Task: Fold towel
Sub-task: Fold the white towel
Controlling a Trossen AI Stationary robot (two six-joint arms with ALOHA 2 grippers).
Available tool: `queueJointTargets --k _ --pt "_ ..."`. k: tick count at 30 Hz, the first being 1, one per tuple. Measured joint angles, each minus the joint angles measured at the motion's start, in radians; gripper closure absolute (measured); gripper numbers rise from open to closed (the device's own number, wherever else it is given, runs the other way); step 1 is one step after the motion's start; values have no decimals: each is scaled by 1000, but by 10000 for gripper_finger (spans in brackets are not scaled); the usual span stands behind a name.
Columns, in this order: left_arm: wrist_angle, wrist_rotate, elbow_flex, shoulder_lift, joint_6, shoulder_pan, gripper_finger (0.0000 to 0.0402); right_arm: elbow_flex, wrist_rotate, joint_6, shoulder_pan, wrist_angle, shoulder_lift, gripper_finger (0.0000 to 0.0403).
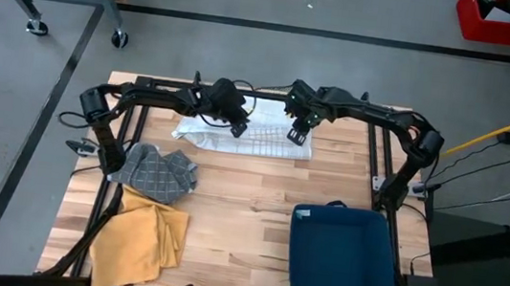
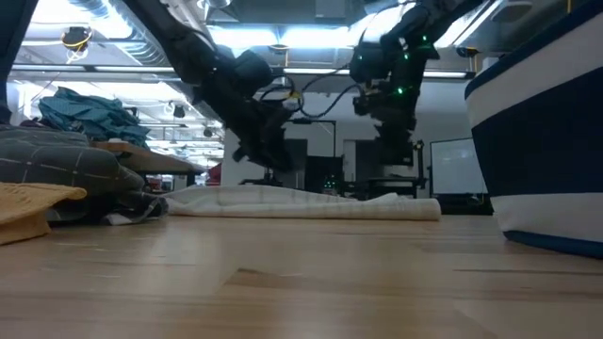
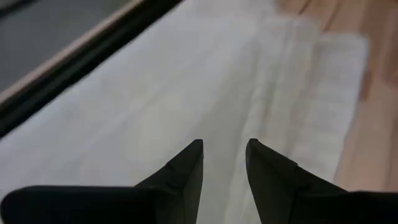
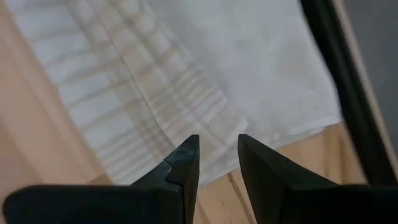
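Note:
A white towel with faint stripes (image 1: 248,137) lies flat, folded in layers, on the wooden table near its far edge. It also shows in the low view (image 2: 301,202). My left gripper (image 1: 237,128) hangs over the towel's left part, open with a narrow gap; its wrist view shows the cloth (image 3: 186,81) beneath the fingers (image 3: 224,149). My right gripper (image 1: 297,134) hangs over the towel's right end, open with a narrow gap (image 4: 217,146), above the towel's striped edge (image 4: 186,99). In the low view both grippers (image 2: 268,160) (image 2: 403,160) stand a little above the cloth.
A grey checked cloth (image 1: 157,170) and a yellow cloth (image 1: 140,236) lie piled at the table's left near side. A dark blue bin (image 1: 340,259) stands at the near right. Bare wood (image 1: 238,208) lies between them. The black frame rail (image 1: 270,97) runs along the far edge.

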Motion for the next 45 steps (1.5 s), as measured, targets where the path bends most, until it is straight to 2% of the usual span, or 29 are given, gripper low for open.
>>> queueJointTargets --k 6,15,28,40,42,45 --pt "172 3 2 107 -7 -55 290 141 0 -11 0 -62 -2 288" --pt "172 -24 62 226 -7 -56 290 278 -15 -11 0 -62 -2 288" --pt "216 -41 63 231 25 -46 290 289 -16 -11 0 -78 -2 288" --pt "130 -40 63 231 53 -48 290 288 -16 -11 1 -86 -2 288" --pt "125 -40 63 231 53 -52 296 288 -16 -11 1 -86 -2 288" --pt "129 -40 63 231 53 -59 327 288 -16 -11 1 -86 -2 288"
